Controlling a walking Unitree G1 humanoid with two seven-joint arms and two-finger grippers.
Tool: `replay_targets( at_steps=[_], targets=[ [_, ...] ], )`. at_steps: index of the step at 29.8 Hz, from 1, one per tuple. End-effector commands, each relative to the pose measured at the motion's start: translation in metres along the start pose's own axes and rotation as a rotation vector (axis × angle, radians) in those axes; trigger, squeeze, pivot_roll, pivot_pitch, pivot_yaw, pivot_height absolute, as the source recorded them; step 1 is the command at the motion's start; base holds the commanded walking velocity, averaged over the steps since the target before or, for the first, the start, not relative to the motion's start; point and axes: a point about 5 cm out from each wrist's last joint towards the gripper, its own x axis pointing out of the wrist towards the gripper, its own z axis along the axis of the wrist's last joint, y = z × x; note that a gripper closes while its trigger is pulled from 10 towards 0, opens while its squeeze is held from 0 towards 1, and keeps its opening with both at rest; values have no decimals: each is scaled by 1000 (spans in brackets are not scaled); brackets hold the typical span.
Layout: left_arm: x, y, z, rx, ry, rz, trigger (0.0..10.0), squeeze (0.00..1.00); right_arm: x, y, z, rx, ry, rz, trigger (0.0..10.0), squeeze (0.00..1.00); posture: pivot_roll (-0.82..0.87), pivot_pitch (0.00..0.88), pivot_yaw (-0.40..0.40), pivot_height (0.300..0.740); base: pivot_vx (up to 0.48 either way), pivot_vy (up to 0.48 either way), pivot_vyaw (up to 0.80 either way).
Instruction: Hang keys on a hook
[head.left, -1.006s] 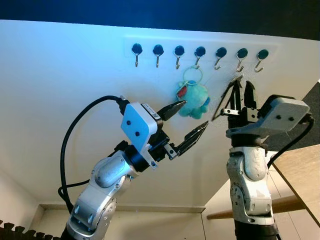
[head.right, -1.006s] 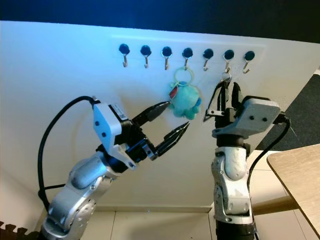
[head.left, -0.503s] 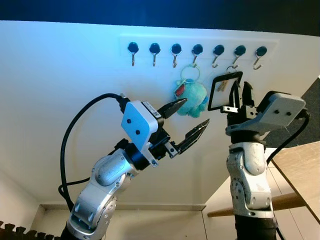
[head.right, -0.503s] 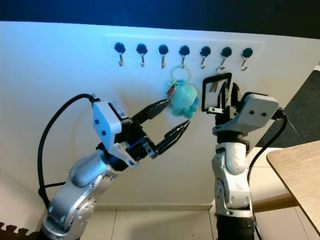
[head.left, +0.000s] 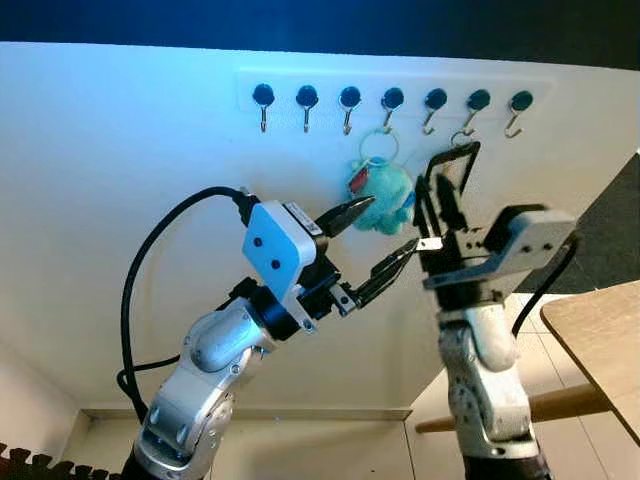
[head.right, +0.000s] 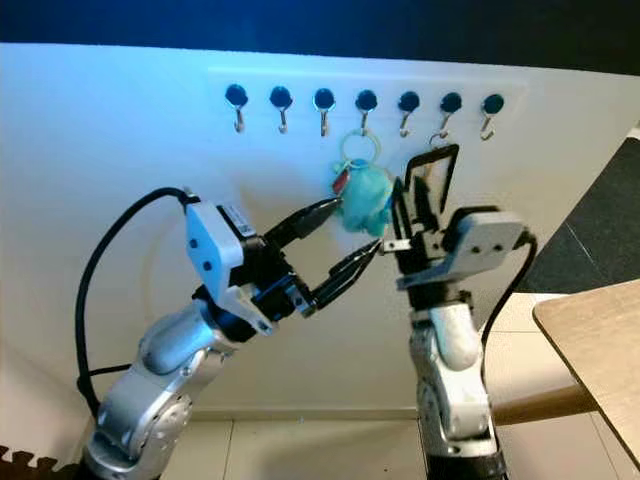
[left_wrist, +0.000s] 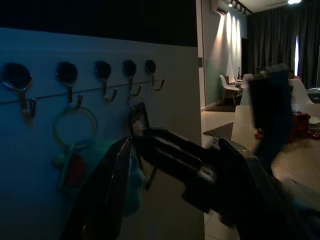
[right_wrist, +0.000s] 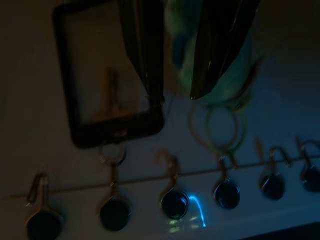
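Hanging keys (head.left: 452, 170), apparently on hook (head.left: 473, 112).

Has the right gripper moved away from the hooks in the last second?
Yes. The right gripper has dropped below the hooks and shifted left toward the plush toy, leaving the keys hanging.

Hook rail (head.left: 330, 82) with keys (head.left: 455, 160) (plush keyring (head.left: 383, 185) too)
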Motion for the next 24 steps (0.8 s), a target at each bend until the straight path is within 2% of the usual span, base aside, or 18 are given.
replay_targets(
  at_steps=[1,2,5,6,7,9,10,11,12,13,15,16,18,19,20,21,22,24],
  targets=[
    [-13,4,-15,5,74,31,10000,0,-20,-8,-24,-59,117,-24,10000,0,49,93,-45,740,0,0,0],
    [-13,4,-15,5,74,31,10000,0,-20,-8,-24,-59,117,-24,10000,0,49,93,-45,740,0,0,0],
    [-47,18,-50,23,230,167,10000,0,-55,-30,-60,-149,301,-117,10000,0,50,84,-46,740,0,0,0],
    [-47,18,-50,23,230,167,10000,0,-55,-30,-60,-149,301,-117,10000,0,50,84,-46,740,0,0,0],
    [-66,24,-70,29,334,236,10000,0,-70,-39,-71,-182,369,-149,10000,0,51,80,-48,740,0,0,0],
    [-75,25,-77,19,376,260,10000,0,-77,-43,-75,-192,396,-158,10000,0,51,80,-48,740,0,0,0],
    [-89,28,-91,14,451,317,10000,0,-87,-49,-84,-239,465,-177,10000,0,52,76,-49,740,0,0,0],
    [-125,35,-121,-10,629,480,10000,0,-112,-65,-106,-329,649,-240,10000,0,52,74,-49,740,0,0,0],
    [-125,35,-121,-10,629,480,10000,0,-112,-65,-106,-329,649,-240,10000,0,52,74,-49,740,0,0,0],
    [-145,37,-137,-45,722,582,10000,0,-126,-75,-118,-364,754,-283,10000,0,50,72,-50,740,0,0,0],
    [-171,37,-155,-86,833,706,10000,0,-142,-86,-132,-399,872,-333,10000,0,48,69,-48,740,0,0,0],
    [-171,37,-155,-86,833,706,10000,0,-142,-86,-132,-399,872,-333,10000,0,48,69,-48,740,0,0,0],
    [-186,36,-165,-88,896,769,10000,0,-151,-91,-139,-416,935,-347,10000,0,48,69,-48,740,0,0,0],
    [-202,34,-176,-104,964,836,10000,0,-159,-95,-145,-425,988,-359,10000,0,45,66,-47,740,0,0,0],
    [-202,34,-176,-104,964,836,10000,0,-159,-95,-145,-425,988,-359,10000,0,45,66,-47,740,0,0,0],
    [-222,28,-189,-160,1043,929,10000,0,-170,-99,-152,-430,1064,-366,10000,0,44,62,-47,740,0,0,0],
    [-222,28,-189,-160,1043,929,10000,0,-170,-99,-152,-430,1064,-366,10000,0,44,62,-47,740,0,0,0],
    [-250,8,-208,-270,1172,1027,10000,0,-188,-103,-161,-377,1189,-385,10000,0,44,58,-48,740,0,0,0]
  ],
)
